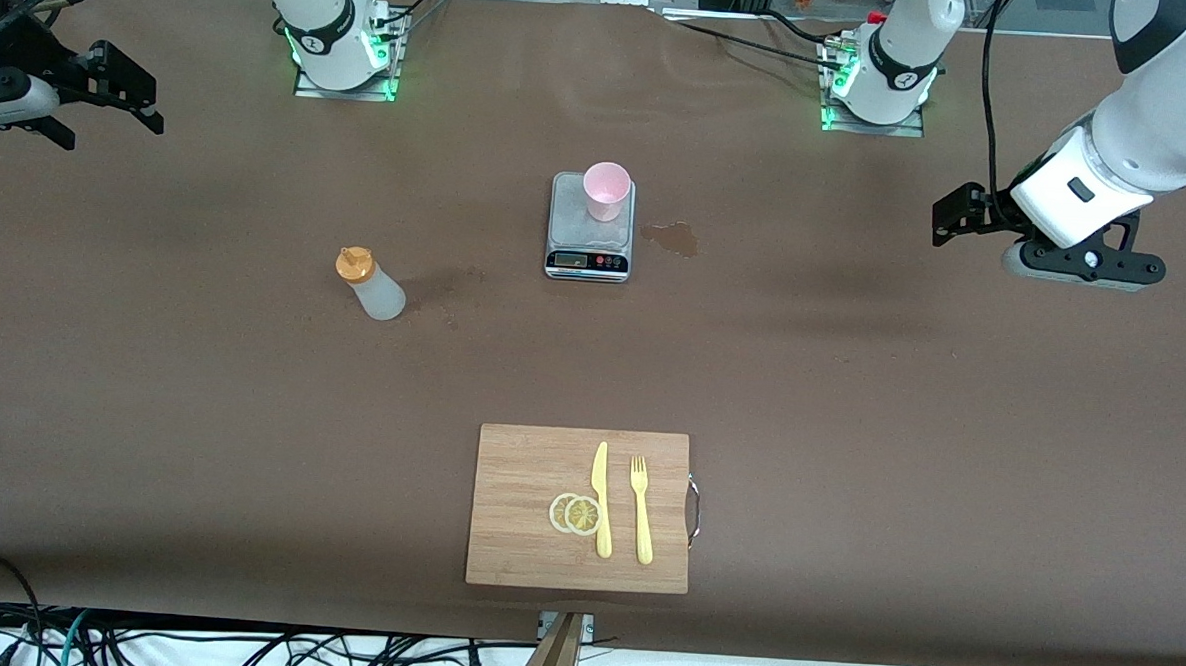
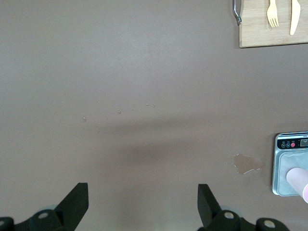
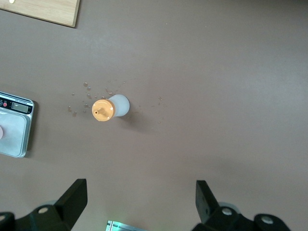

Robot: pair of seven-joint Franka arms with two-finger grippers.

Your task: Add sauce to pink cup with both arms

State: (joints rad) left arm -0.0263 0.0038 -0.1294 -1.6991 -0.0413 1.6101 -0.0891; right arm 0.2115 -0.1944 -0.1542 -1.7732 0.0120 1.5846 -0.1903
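The sauce bottle [image 1: 373, 283], whitish with an orange cap, stands on the brown table toward the right arm's end; it also shows in the right wrist view [image 3: 110, 108]. The pink cup [image 1: 606, 188] stands on a grey kitchen scale [image 1: 589, 248] at mid-table, and the left wrist view catches its edge [image 2: 299, 182]. My right gripper [image 1: 148, 103] hangs open and empty over the table's edge at the right arm's end [image 3: 141, 190]. My left gripper [image 1: 943, 216] hangs open and empty over the left arm's end [image 2: 143, 192]. Both are well away from the bottle and the cup.
A wooden cutting board [image 1: 527, 470] lies nearer the front camera, with a yellow knife [image 1: 602, 499], a yellow fork [image 1: 641, 510] and lemon slices [image 1: 575, 513] on it. A brownish spill stain [image 1: 672, 238] lies beside the scale. Small droplets dot the table around the bottle.
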